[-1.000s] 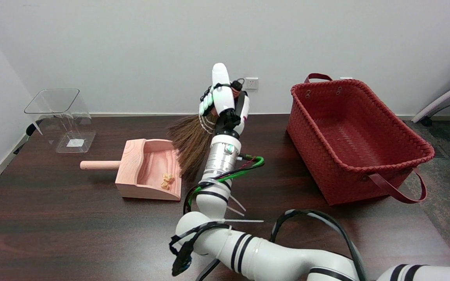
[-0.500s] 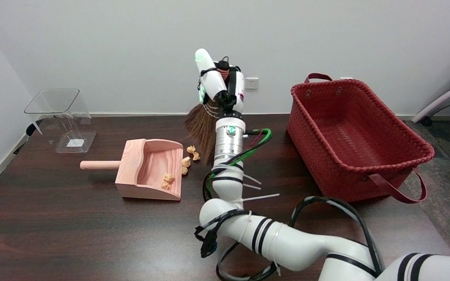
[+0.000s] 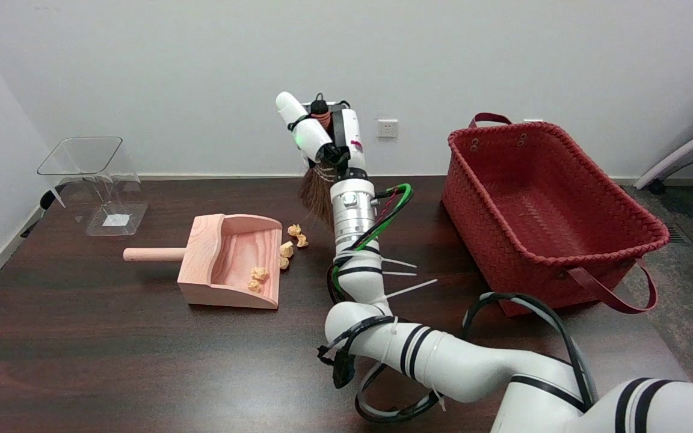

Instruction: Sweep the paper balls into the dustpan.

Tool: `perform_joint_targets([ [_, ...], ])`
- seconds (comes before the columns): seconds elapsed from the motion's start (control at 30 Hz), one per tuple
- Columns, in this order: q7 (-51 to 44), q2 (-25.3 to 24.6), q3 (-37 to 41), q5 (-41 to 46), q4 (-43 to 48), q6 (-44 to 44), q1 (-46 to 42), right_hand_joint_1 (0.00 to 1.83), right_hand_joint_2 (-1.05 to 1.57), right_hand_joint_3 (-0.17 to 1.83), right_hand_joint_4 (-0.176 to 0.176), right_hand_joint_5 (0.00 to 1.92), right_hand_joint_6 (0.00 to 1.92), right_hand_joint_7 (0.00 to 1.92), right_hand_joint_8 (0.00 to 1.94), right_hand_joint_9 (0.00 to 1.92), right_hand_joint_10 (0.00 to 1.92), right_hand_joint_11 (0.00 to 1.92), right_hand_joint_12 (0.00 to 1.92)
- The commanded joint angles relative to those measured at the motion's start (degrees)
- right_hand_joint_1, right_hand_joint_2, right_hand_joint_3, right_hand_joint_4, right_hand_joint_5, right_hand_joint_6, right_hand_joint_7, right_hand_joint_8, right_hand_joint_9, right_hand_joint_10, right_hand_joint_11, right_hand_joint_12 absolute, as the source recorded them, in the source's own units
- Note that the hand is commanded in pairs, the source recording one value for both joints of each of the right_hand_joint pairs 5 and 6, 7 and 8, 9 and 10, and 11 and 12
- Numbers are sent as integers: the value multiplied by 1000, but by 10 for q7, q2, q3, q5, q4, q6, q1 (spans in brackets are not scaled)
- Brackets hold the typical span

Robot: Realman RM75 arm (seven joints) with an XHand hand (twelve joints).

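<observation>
One right hand (image 3: 322,135) gripped one broom (image 3: 317,198). Two paper balls (image 3: 255,278) lay in the one dustpan (image 3: 214,264); four (image 3: 292,239) lay just outside its mouth. One basket (image 3: 539,210) and one clear bin (image 3: 97,180) stood on the dark table (image 3: 112,361) before a white wall (image 3: 202,72).

Dustpan (image 3: 226,264): pale pink wood, round handle pointing left, open mouth facing right, flat on dark table. Two small crumpled tan paper balls inside (image 3: 256,278), near front right corner of pan floor. Four more paper balls on table (image 3: 291,242) just outside mouth, clustered close to pan's right edge, lowest one about touching it. Broom (image 3: 317,197): brown bristle head, fanned downward, lifted clear of table, right of loose balls, upper part gripped in right hand (image 3: 322,135).
</observation>
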Motion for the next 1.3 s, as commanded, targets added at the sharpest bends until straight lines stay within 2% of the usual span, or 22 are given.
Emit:
perform_joint_targets([
  [0.03,-100,-11,2,-52,-58,-43,16,625,1571,-175,0,1920,1920,1920,1920,1920,1920,1920,1920],
  [0.33,-136,-56,13,-46,-123,-38,57,608,1571,-175,0,1920,1920,1920,1920,1920,1920,1920,1920],
  [0.6,-177,-91,34,-37,-168,-71,88,604,1571,-175,0,1920,1920,1920,1920,1920,1920,1920,1920],
  [1.17,-166,-101,40,34,-180,-65,78,568,1571,-175,0,1920,1920,1920,1920,1920,1920,1920,1920],
  [1.3,-134,-109,40,49,-184,-74,86,562,1571,-175,0,1920,1920,1920,1920,1920,1920,1920,1920],
])
